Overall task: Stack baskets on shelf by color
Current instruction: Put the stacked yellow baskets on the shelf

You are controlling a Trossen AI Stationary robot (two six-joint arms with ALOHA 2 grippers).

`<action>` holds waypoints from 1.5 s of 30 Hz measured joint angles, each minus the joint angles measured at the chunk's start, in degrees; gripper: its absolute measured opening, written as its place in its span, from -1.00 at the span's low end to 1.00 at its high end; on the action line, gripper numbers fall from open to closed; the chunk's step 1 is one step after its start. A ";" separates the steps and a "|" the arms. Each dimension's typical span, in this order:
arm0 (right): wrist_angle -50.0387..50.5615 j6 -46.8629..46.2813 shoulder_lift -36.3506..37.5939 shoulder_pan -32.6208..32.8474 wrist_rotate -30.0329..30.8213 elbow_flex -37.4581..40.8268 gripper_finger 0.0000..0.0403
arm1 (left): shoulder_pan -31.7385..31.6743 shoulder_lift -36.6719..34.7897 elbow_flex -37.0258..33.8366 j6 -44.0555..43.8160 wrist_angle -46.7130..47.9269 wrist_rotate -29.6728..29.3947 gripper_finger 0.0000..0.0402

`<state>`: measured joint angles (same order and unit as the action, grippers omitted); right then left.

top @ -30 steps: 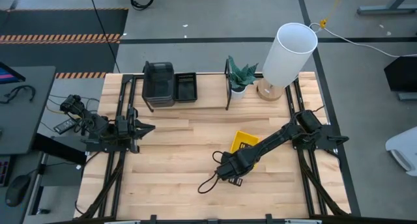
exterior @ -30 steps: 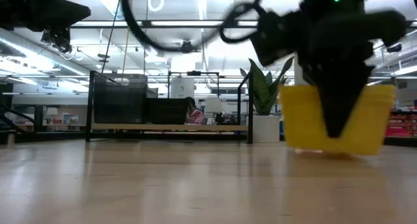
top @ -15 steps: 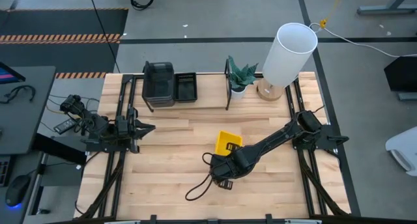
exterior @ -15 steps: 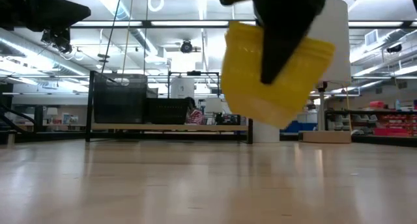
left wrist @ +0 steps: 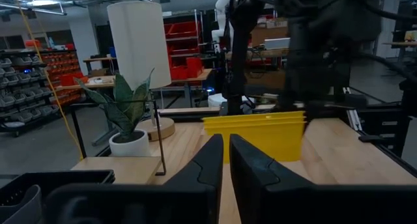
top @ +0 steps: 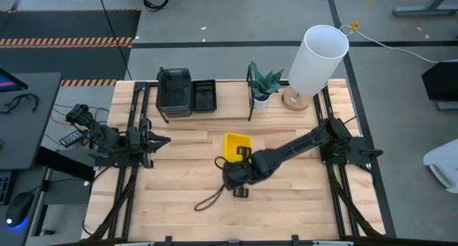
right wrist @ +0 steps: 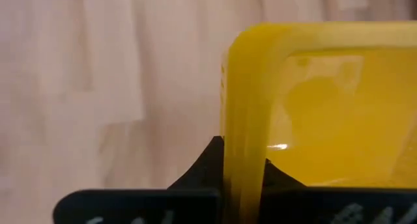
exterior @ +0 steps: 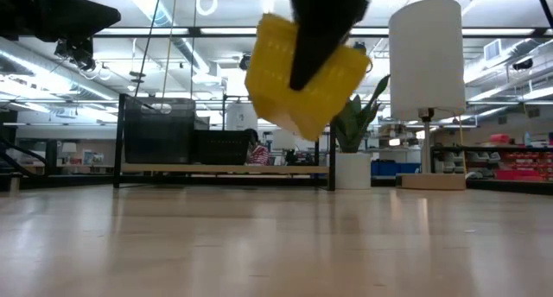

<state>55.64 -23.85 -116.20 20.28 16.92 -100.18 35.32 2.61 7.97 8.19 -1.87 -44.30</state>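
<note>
My right gripper [top: 239, 159] is shut on a bright yellow basket [top: 237, 144], which the low view shows tilted in the air [exterior: 304, 72] above the middle of the table. The shelf [top: 204, 111] runs along the table's far side. On its left end stand dark grey baskets [top: 174, 91] with a black slatted basket [top: 205, 96] beside them. My left gripper [top: 162, 139] waits shut at the table's left side, pointing toward the yellow basket [left wrist: 257, 135]. My right gripper pinches the yellow basket's wall at the rim [right wrist: 244, 152] of its near side, one finger inside and one outside. The fingers come from the near side, slanting down. The basket is lifted clear of the table and tilted.
A small potted plant [top: 264, 85] stands at the shelf's right end, and a tall white lamp [top: 315, 60] stands at the far right corner. A black cable [top: 211, 198] sticks out from the right arm above the wood. The shelf's plank is bare between the black basket and the plant.
My right gripper has carried the yellow basket up and toward the table's left and far side. The basket has risen from just above the tabletop to well clear of it and has tipped to one side.
</note>
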 joint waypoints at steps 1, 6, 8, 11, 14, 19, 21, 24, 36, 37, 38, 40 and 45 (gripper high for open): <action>-0.45 1.36 0.00 -0.94 -0.05 0.00 -0.93 | 0.01 -0.01 0.00 0.00 0.00 0.00 -0.82; -3.92 9.55 0.00 -5.70 -0.15 0.17 -0.93 | -0.01 -0.02 0.00 0.00 0.00 0.00 -0.85; -4.69 12.76 0.00 -7.63 -0.11 0.17 -0.93 | 0.01 0.00 0.00 0.00 0.00 -0.01 -0.86; -5.03 15.44 0.00 -10.78 0.65 0.22 -0.93 | -0.01 -0.02 0.00 0.00 0.00 0.00 -0.88; -5.05 17.77 0.00 -13.45 4.38 0.22 -0.93 | -0.01 0.00 0.00 0.00 0.00 0.00 -0.88; -5.88 24.09 0.00 -17.89 4.44 0.26 -0.93 | 0.01 0.00 0.00 0.00 0.00 -0.02 -0.84; -5.91 25.44 0.00 -19.90 4.39 0.28 -0.93 | -0.01 -0.01 0.00 0.00 0.00 -0.02 -0.82; -5.88 25.60 0.00 -23.10 5.55 0.31 -0.93 | -0.01 0.00 0.00 0.00 0.00 0.00 -0.83; -7.05 30.51 0.02 -34.03 -2.76 1.21 -0.90 | 0.01 -0.01 0.00 0.00 0.00 0.00 -0.87; -8.14 30.51 0.02 -34.70 -3.79 2.10 -0.90 | 0.00 0.00 0.00 0.00 0.00 -0.01 -0.86; -8.49 30.51 -0.02 -35.28 -4.65 2.97 -0.90 | -0.01 -0.01 0.00 0.00 0.00 0.00 -0.85; -9.30 30.53 -0.04 -36.00 -5.47 4.86 -0.90 | -0.01 -0.02 0.00 0.00 0.00 0.00 -0.83; -12.43 33.16 -0.02 -35.92 -4.79 9.24 -0.84 | 0.00 0.00 0.00 0.00 0.00 -0.02 -0.83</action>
<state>43.21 9.31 -116.22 -15.64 12.13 -90.94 35.32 2.61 7.97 8.19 -1.87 -44.31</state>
